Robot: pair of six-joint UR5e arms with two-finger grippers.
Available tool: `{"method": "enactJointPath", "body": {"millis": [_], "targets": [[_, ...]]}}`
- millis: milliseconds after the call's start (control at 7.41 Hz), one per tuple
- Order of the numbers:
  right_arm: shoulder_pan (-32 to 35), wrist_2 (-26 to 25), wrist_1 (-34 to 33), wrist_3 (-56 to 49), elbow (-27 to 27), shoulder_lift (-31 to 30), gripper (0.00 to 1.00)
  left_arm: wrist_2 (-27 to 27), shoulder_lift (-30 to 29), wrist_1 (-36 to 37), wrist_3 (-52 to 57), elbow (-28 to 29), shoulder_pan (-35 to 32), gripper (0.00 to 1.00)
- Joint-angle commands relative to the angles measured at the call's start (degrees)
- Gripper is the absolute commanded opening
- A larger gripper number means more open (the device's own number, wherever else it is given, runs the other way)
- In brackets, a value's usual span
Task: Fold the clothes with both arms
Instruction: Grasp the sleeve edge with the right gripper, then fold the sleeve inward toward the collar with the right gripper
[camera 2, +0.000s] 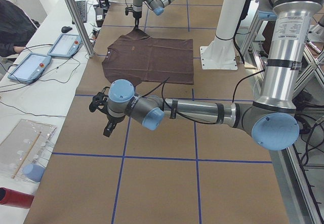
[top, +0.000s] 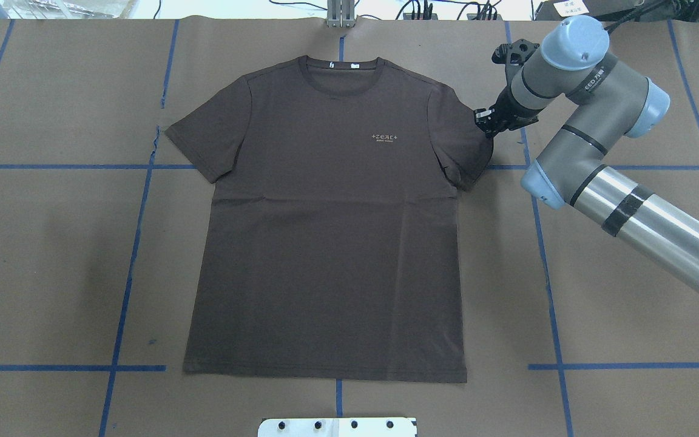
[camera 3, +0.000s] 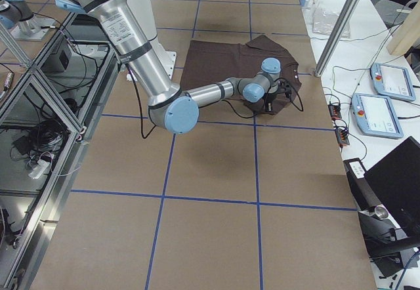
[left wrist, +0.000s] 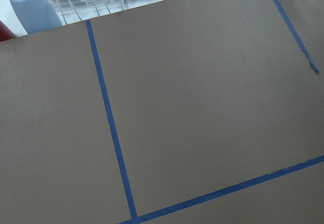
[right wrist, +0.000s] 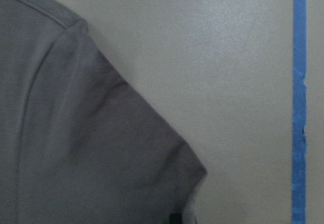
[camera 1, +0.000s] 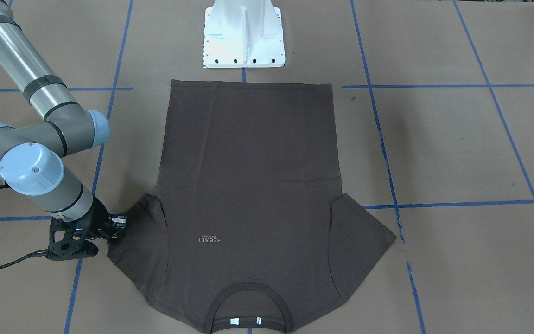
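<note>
The only containers are beyond the table's far edge, toward the left: a blue cup beside a clear tray, and I can't make out what's in either. The shirt lies flat mid-table, print up, collar on the far side. The right gripper sits at its right sleeve edge, fingers closed. The left gripper hangs over bare table well left of the shirt, can't tell whether its fingers are open or closed.

light: bright, even overhead | shadows: soft, faint | blur: right wrist view soft, washed
</note>
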Motion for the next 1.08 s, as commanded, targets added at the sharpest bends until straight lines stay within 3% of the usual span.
{"method": "enactJointPath", "body": {"millis": [0, 270, 405, 675, 810, 945], "targets": [[-1.03, -0.47, -0.28, -2.09, 3.38, 4.20, 0.00, 0.00, -0.11, 0.00, 0.00, 0.38, 0.00, 1.00], [-5.32, -5.45, -0.10, -2.11, 1.30, 10.62, 0.00, 0.00, -0.02, 0.00, 0.09, 0.38, 0.00, 1.00], [-7.61, -9.05, 0.07, -2.02, -3.07, 14.92, 0.00, 0.00, -0.02, -0.09, 0.09, 0.38, 0.00, 1.00], [-9.21, -11.99, 1.12, -1.85, -6.62, 17.60, 0.00, 0.00, -0.02, -0.18, -0.09, 0.38, 0.00, 1.00], [-9.47, -12.16, 2.08, -1.93, -6.63, 17.08, 0.99, 0.00, -0.11, -0.18, -0.09, 0.47, 0.00, 1.00], [-9.47, -12.25, 3.05, -1.67, -6.54, 16.81, 1.00, 0.00, -0.28, -0.18, -0.09, 0.73, 0.09, 1.00]]}}
